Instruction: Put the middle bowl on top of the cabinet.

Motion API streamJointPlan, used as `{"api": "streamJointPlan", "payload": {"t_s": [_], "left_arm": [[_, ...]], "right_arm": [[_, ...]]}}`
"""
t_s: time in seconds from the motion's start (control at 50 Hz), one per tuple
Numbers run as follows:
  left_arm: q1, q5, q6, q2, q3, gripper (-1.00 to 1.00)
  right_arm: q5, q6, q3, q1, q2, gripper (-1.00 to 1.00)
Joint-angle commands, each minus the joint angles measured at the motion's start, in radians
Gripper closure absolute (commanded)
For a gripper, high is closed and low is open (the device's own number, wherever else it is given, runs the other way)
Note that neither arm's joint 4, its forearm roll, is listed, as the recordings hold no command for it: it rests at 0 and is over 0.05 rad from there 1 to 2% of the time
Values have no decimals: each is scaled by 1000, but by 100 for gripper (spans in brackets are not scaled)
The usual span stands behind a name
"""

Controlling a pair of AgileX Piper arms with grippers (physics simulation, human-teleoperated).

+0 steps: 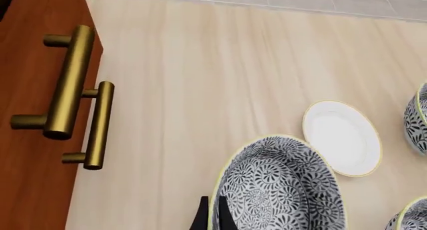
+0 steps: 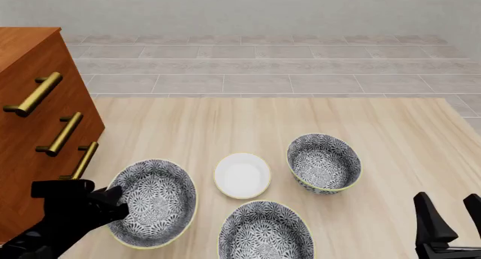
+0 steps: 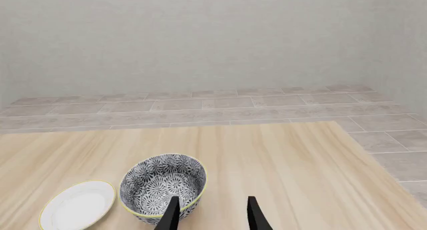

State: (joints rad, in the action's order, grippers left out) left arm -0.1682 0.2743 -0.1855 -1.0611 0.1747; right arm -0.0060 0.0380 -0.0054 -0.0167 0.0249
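Front view, lower left: left gripper [image 2: 119,201] clamps a patterned bowl's [image 2: 154,202] rim beside the cabinet [image 2: 30,129]; right gripper [image 2: 449,214], lower right, is spread, grasping nothing.

Beside the reddish-brown cabinet [image 2: 30,129] with brass handles [image 2: 33,94], three bowls wear dark blue-grey and white florals. Their rims look pale yellow-green; the small dish [image 2: 242,175] is plain white.
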Motion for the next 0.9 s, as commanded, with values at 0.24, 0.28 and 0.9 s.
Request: {"api": "streamJointPlan", "payload": {"t_s": [0.24,0.28,0.9], "left_arm": [[-23,-210,-49,115,144,100],[-30,-229,-63,122,157,100],[-59,-502,-117,94,409,100]], "right_arm": [[7,3,-1,-3,-5,-100],[7,3,-1,-3,-6,-100],[2,5,1,-1,-1,-100]]}}
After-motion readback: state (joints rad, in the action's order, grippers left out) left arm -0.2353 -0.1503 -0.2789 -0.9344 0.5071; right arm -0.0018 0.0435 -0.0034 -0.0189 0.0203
